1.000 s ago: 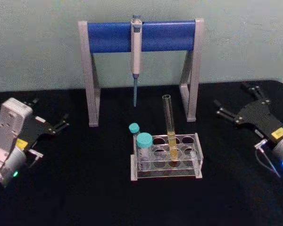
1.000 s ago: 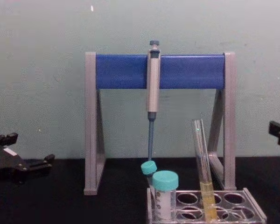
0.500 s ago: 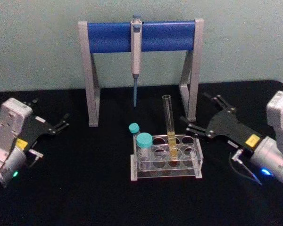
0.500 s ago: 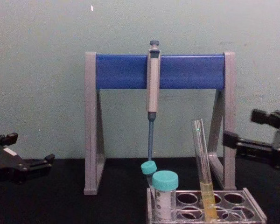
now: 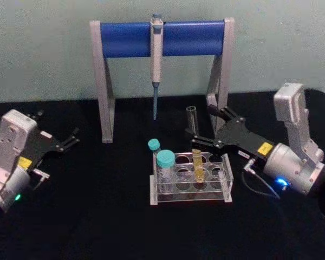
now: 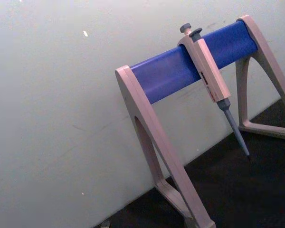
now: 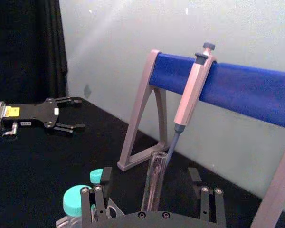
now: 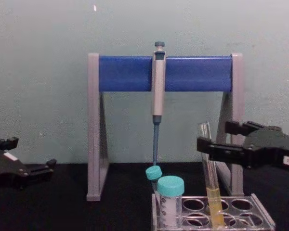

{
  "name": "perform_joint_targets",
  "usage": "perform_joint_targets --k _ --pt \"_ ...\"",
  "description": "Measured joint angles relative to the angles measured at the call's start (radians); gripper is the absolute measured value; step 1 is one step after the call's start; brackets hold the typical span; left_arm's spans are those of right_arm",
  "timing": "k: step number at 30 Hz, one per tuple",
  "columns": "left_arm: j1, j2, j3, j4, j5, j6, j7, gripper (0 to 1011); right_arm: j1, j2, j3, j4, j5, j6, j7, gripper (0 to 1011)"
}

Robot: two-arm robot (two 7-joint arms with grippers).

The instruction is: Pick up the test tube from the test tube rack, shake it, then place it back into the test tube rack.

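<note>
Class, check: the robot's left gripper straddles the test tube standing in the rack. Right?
No: it is the open right gripper that straddles the test tube standing in the rack. The left gripper is parked aside; see the head view.

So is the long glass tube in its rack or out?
In: the test tube stands in a hole of the test tube rack, the open right gripper around it.

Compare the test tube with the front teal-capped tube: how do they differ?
The test tube is tall, thin and capless; the front teal-capped tube is short, wide and capped. The test tube holds yellow liquid low down; the teal-capped tube looks clear. The open right end effector brackets the test tube, not the teal-capped tube. Both stand in the test tube rack.
</note>
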Motion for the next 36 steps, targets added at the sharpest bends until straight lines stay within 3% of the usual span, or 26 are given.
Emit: perform_joint_targets --k 10,18,36 --pt "0.000 0.000 0.000 0.000 0.000 0.000 0.000 1001 0.039 -0.024 -0.008 0.020 -0.014 0.116 0.004 1000" --pt "0.000 0.000 0.000 0.000 0.000 0.000 0.000 1001 0.055 -0.029 -0.012 0.030 -0.019 0.171 0.006 1000" --pt "0.000 0.000 0.000 0.000 0.000 0.000 0.000 1001 0.066 -0.041 -0.013 0.044 -0.012 0.212 -0.006 1000"
